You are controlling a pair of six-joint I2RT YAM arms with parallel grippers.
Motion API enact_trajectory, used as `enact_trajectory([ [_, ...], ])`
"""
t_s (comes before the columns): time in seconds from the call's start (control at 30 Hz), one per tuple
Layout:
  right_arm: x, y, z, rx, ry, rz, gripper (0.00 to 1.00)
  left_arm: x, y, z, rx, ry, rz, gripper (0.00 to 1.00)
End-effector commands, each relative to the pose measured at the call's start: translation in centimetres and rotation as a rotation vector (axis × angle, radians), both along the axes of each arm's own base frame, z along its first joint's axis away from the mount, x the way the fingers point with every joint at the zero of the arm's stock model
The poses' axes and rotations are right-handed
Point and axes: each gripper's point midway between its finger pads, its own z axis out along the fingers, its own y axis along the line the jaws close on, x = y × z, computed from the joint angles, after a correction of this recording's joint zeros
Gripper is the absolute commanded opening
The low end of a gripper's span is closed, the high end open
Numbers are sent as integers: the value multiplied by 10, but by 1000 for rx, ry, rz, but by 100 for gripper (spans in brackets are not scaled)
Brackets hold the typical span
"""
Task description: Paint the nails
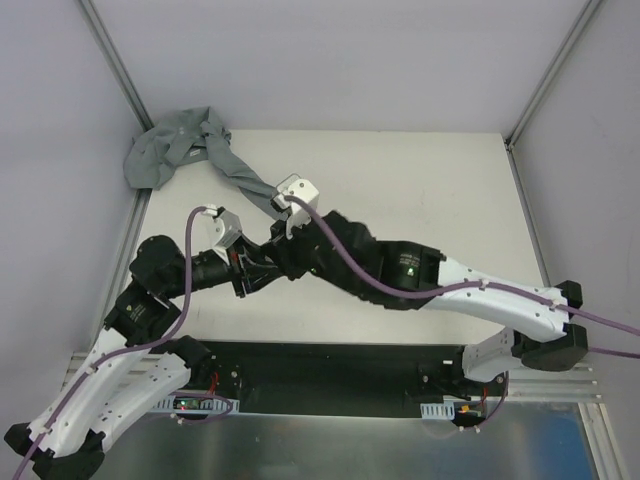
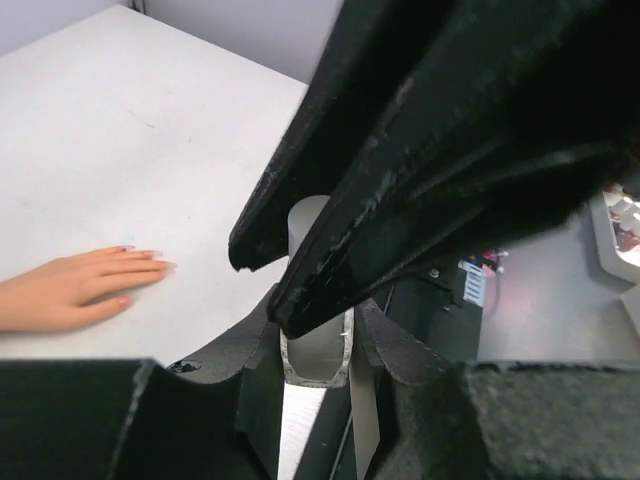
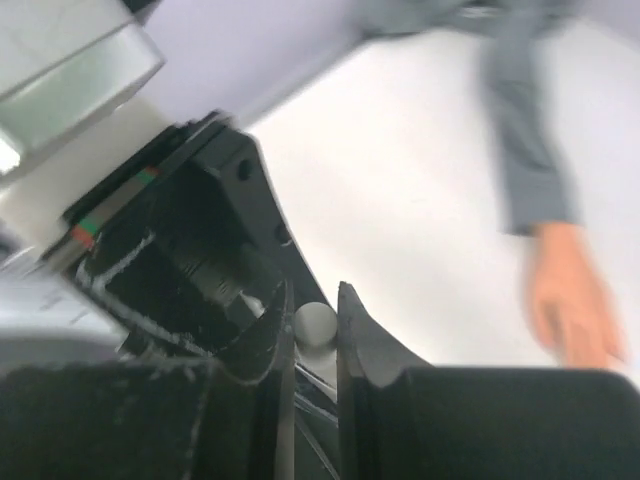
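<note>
Right pincer (image 3: 313, 300) pinches the white cap (image 3: 315, 322) while left pincer (image 2: 318, 338) clamps the bottle (image 2: 308, 228) — nails (image 2: 148, 256) lie near, the mannequin hand (image 2: 70, 290) pointing at the 2 pincers.

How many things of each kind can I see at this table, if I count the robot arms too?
Robot arms: 2 (left arm, right arm)
Mannequin hand: 1
Grey sleeve: 1
White bottle: 1
Total: 5
</note>
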Motion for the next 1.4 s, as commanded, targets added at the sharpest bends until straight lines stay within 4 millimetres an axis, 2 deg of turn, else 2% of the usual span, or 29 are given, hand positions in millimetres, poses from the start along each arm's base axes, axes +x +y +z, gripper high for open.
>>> enact_trajectory([
  [0.0, 46, -95, -7, -328, -288, -786, 1, 76, 26, 35, 50, -189, 368, 0],
  [0.03, 43, -84, -10, -324, -267, -741, 1, 82, 22, 30, 67, -170, 363, 0],
  [0.1, 40, -76, -9, -316, -253, -697, 2, 81, 15, 29, 65, -154, 330, 0],
  [0.13, 35, -64, -8, -281, -221, -633, 5, 80, 12, 27, 66, -145, 307, 0],
  [0.17, 32, -59, -6, -266, -211, -590, 8, 74, 7, 23, 66, -138, 262, 0],
  [0.2, 34, -57, -11, -278, -212, -555, 18, 70, 4, 20, 67, -131, 233, 0],
  [0.23, 24, -51, -4, -224, -164, -463, 23, 64, 3, 19, 61, -132, 208, 0],
  [0.27, 22, -49, -3, -207, -142, -418, 32, 53, -3, 12, 63, -120, 142, 0],
  [0.3, 16, -45, -10, -203, -98, -335, 37, 45, -4, 9, 58, -115, 105, 0],
  [0.33, 11, -47, 1, -164, -98, -269, 43, 34, -5, 9, 46, -123, 68, 0],
  [0.37, 6, -47, 3, -144, -81, -211, 54, 24, -6, 2, 45, -109, 20, 0],
  [0.4, -4, -43, 2, -123, -38, -98, 57, 9, -9, 1, 35, -107, -59, 0],
  [0.43, -10, -49, 5, -98, -33, -42, 59, -3, -9, 3, 21, -115, -100, 0],
  [0.47, -17, -49, 6, -79, -25, 20, 66, -10, -9, -1, 14, -89, -124, 0],
  [0.5, -31, -45, 12, -28, -3, 157, 69, -22, -8, 0, 4, -93, -170, 0],
  [0.53, -37, -49, 9, -17, 4, 215, 72, -27, -8, -3, 1, -82, -195, 0],
  [0.63, -50, -50, 17, 52, 36, 381, 75, -47, -9, -2, -18, -52, -295, 0],
  [0.67, -46, -48, 17, 61, 47, 398, 74, -52, -10, 0, -29, -43, -323, 0],
  [0.73, -56, -44, 26, 107, 58, 490, 74, -61, -10, 3, -39, -41, -373, 0],
  [0.87, -61, -33, 38, 171, 96, 578, 67, -70, -9, 11, -64, -57, -413, 0],
  [1.03, -68, -18, 38, 198, 150, 668, 55, -72, -8, 20, -79, -77, -419, 0],
  [1.17, -69, -14, 36, 213, 164, 678, 53, -73, -8, 26, -85, -88, -421, 0],
  [1.27, -68, -12, 34, 212, 173, 670, 37, -69, -9, 30, -89, -92, -407, 0],
  [1.3, -67, -12, 32, 209, 178, 661, 25, -67, -9, 31, -92, -98, -392, 0],
  [1.37, -64, -10, 27, 192, 179, 624, 18, -54, -9, 37, -103, -115, -314, 0],
])
